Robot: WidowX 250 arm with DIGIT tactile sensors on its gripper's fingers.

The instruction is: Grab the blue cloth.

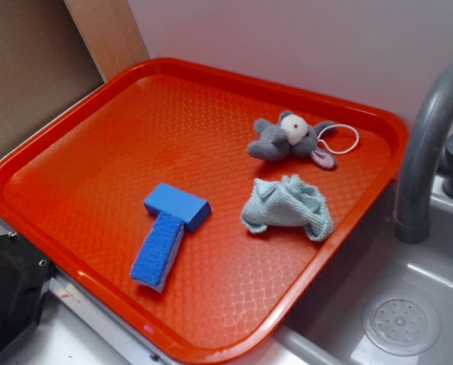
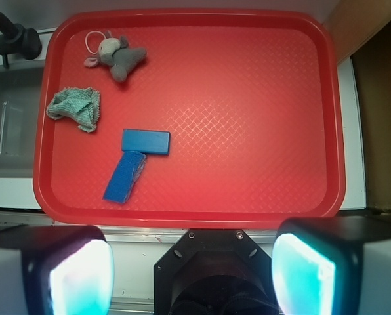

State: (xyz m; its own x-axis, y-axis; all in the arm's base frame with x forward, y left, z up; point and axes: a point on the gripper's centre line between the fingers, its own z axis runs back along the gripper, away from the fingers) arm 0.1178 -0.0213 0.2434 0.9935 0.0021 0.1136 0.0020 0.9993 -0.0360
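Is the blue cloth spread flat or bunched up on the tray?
Bunched up. The blue cloth lies in a crumpled heap with soft folds and raised edges on the red tray, not laid out flat.

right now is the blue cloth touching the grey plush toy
Apart. The exterior view shows bare red tray between the blue cloth and the grey plush toy; the wrist view shows the same gap.

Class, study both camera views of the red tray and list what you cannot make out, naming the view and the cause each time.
1. Underside of the blue cloth: both views, hidden by its own folds.
2. Whether the block and sponge are joined: both views, hidden where they meet.
3. Rest of the sink: exterior view, cut off by the bottom edge.
4. Gripper fingertips: wrist view, cut off by the bottom edge and blurred.
5. Faucet top: exterior view, cut off at the right edge.
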